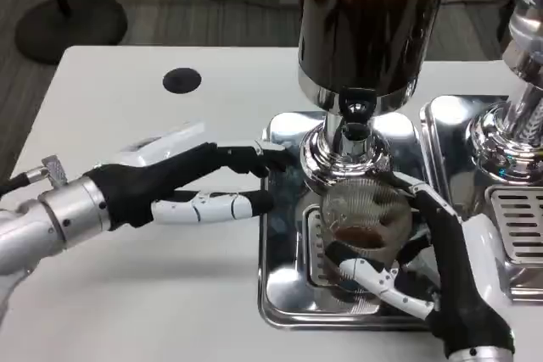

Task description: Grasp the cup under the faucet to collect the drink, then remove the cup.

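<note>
Head view. Centre right: one clear ribbed glass cup [361, 231], cylindrical, its wall marked with fine vertical ridges, stands on a polished, mirror-bright steel drip tray [284, 294] of rectangular shape with rounded corners. A shallow layer of dark brown liquid lies in the cup's bottom. The cup sits directly below the chrome faucet [356, 116] of a tall cylindrical drink dispenser [369, 14], whose transparent tank is filled with dark brown drink and rests on a rounded chrome base.

Lower right: the right hand [424, 273], with a white back and black-and-white fingers, grips the cup; one white finger [382, 281] wraps across the cup's near side and black fingers reach round its far right side.

Left of centre: the left hand [182, 180] extends flat toward the tray, fingers straight and apart, holding nothing; its dark fingertips reach the tray's left edge, and whether they touch it cannot be told. The silver, ringed metal forearm [51, 222] runs off toward the lower left.

Right edge: a second steel tray [445, 120] carries a slotted grille and the chrome base of a second dispenser [509, 116], seen only in part.

Upper left: one small black round disc [181, 80] lies flush on the matte white table [127, 294]. Two trays, two dispensers, one cup and one disc are counted.
</note>
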`<action>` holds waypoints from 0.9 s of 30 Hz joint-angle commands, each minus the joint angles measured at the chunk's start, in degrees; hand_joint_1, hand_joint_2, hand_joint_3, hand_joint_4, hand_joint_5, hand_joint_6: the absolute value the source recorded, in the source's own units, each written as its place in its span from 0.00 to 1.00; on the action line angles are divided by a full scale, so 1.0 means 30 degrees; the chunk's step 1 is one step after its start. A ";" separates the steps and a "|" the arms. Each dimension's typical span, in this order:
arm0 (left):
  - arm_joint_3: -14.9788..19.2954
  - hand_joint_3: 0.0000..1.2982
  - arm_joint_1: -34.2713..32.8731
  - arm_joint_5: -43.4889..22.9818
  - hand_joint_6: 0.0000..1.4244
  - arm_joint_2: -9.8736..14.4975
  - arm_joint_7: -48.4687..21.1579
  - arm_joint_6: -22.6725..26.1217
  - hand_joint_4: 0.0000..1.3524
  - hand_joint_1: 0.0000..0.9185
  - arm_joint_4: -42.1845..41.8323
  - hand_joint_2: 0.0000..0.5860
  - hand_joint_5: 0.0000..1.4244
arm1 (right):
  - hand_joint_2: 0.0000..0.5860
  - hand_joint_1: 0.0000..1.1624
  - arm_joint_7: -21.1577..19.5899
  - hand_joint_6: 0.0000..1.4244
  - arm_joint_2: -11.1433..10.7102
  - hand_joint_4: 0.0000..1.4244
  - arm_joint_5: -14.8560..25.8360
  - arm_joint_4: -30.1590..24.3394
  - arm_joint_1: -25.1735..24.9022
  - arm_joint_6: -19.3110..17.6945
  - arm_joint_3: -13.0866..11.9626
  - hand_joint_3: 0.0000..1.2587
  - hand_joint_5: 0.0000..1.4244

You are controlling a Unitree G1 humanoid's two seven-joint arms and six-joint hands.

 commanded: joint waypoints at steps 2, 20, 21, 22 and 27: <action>-0.0458 0.16 -0.0144 0.0046 0.17 -0.0281 -0.0320 -0.0458 0.16 0.00 0.0183 0.32 0.17 | 0.32 0.60 -0.0548 0.64 0.0043 0.38 -0.0148 -0.1579 0.0630 -0.0289 -0.0420 0.38 0.49; -0.0874 0.16 0.0629 -0.0472 0.17 -0.0476 -0.0671 -0.1078 0.15 0.00 -0.0623 0.32 0.17 | 0.32 0.60 -0.0582 0.68 0.0237 0.40 -0.0263 -0.3640 0.1953 -0.0044 -0.1474 0.41 0.51; -0.0858 0.16 0.0700 -0.0518 0.17 -0.0499 -0.0694 -0.1110 0.14 0.00 -0.0716 0.32 0.16 | 0.33 0.60 -0.0545 0.68 0.0248 0.40 -0.0256 -0.3771 0.2036 -0.0029 -0.1521 0.41 0.51; -0.0858 0.16 0.0824 -0.0596 0.17 -0.0543 -0.0726 -0.1156 0.13 0.00 -0.0835 0.32 0.15 | 0.33 0.60 -0.0514 0.68 0.0253 0.40 -0.0265 -0.3895 0.2115 -0.0003 -0.1556 0.41 0.52; -0.0898 0.15 0.1310 -0.0802 0.17 -0.0631 -0.0892 -0.1301 0.11 0.00 -0.1311 0.32 0.13 | 0.33 0.60 -0.0227 0.68 0.0269 0.41 -0.0143 -0.4301 0.2425 0.0148 -0.1637 0.41 0.52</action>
